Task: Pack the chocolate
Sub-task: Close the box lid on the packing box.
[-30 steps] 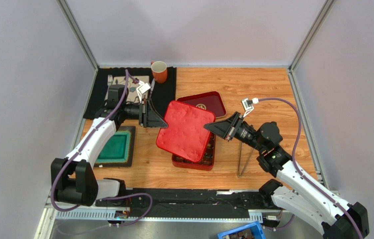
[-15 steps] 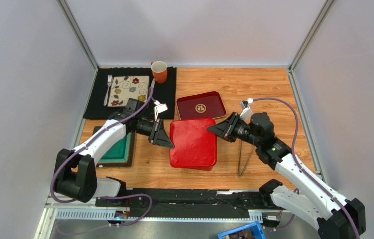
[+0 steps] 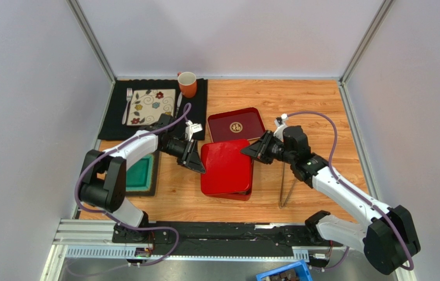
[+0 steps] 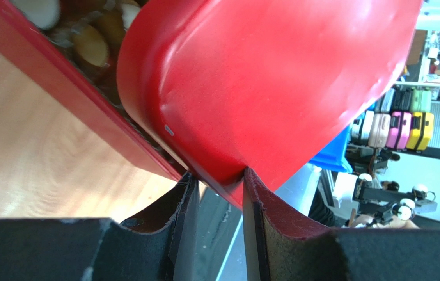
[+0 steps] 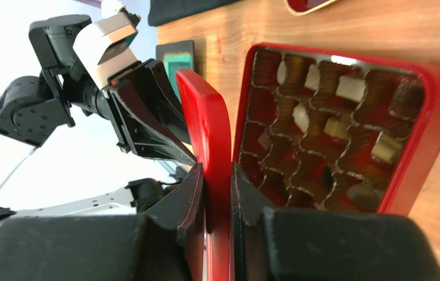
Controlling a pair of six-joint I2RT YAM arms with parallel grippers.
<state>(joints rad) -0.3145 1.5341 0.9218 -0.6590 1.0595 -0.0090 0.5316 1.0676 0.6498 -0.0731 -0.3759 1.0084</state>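
A red lid (image 3: pixel 226 165) lies almost flat over the red gridded box (image 3: pixel 228 195), held a little above it. My left gripper (image 3: pixel 196 166) is shut on the lid's left corner (image 4: pixel 275 76), with its tips (image 4: pixel 219 186) pinching the edge. My right gripper (image 3: pixel 246 150) is shut on the lid's right edge (image 5: pixel 210 134), with its tips (image 5: pixel 217 175) clamping it. The right wrist view shows the box's compartments (image 5: pixel 263 105) with white chocolate pieces (image 5: pixel 351 88) and darker ones. The left wrist view shows chocolate pieces (image 4: pixel 90 44) under the lid, inside the box rim (image 4: pixel 58 88).
A dark red tray with a gold emblem (image 3: pixel 236 124) lies just behind the box. Metal tongs (image 3: pixel 287 187) lie to its right. A green tray (image 3: pixel 136 174) sits at the left. At the back left, a black mat holds a flowered plate (image 3: pixel 151 99), a fork (image 3: pixel 128 105) and an orange mug (image 3: pixel 187 84).
The lid was raised and tilted a second ago. Both grippers have lowered it until it is nearly flat over the box, which is now mostly covered.
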